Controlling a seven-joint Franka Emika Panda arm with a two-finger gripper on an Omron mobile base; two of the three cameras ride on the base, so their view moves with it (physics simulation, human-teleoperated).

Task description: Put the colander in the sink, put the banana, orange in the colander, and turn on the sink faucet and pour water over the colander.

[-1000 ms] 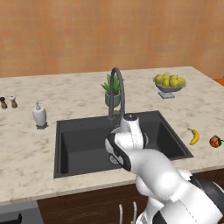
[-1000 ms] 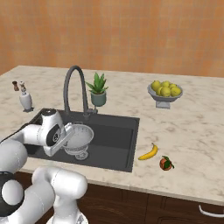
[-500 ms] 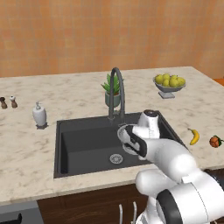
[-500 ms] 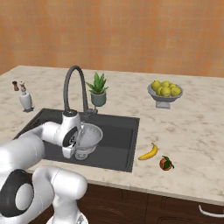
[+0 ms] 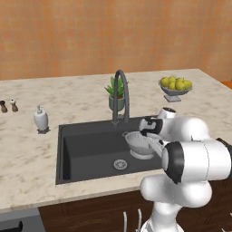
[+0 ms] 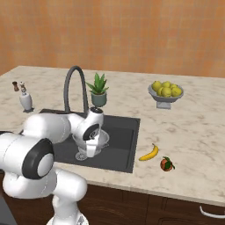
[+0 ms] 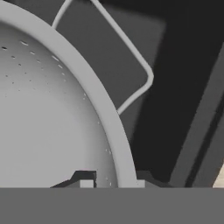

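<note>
Silvery metal is what your fingers (image 7: 111, 183) are gripping: in the hand view they are straddling the rim of the colander (image 7: 48, 109), one tip inside the perforated wall and one outside, closed on that rim. That view is also showing you the colander's thin wire side handle looping out toward one o'clock, with the dark wall of the sink (image 7: 192, 78) behind it.

From the left base view you are seeing the colander (image 5: 141, 144) inside the sink (image 5: 90, 149), over the basin's right part, at about two o'clock from the round drain (image 5: 120, 164). You cannot tell from here whether it is resting on the floor of the basin or hanging just above it. The sink faucet (image 5: 120, 93) is arching up at twelve o'clock of the colander, behind it, with a potted plant (image 5: 116, 94) just beyond. A white soap dispenser (image 5: 41, 119) is standing well apart at nine o'clock, on the table (image 5: 27, 149).

The right base view is giving you what the left one is hiding behind the arm: the banana (image 6: 149, 153) and the orange (image 6: 166, 164) are lying on the table (image 6: 193, 132) at three o'clock of the sink (image 6: 118, 147), near each other but apart. The footed fruit bowl (image 6: 165, 93) is sitting far back at one o'clock. Here the white hand is covering much of the colander (image 6: 103, 139).
</note>
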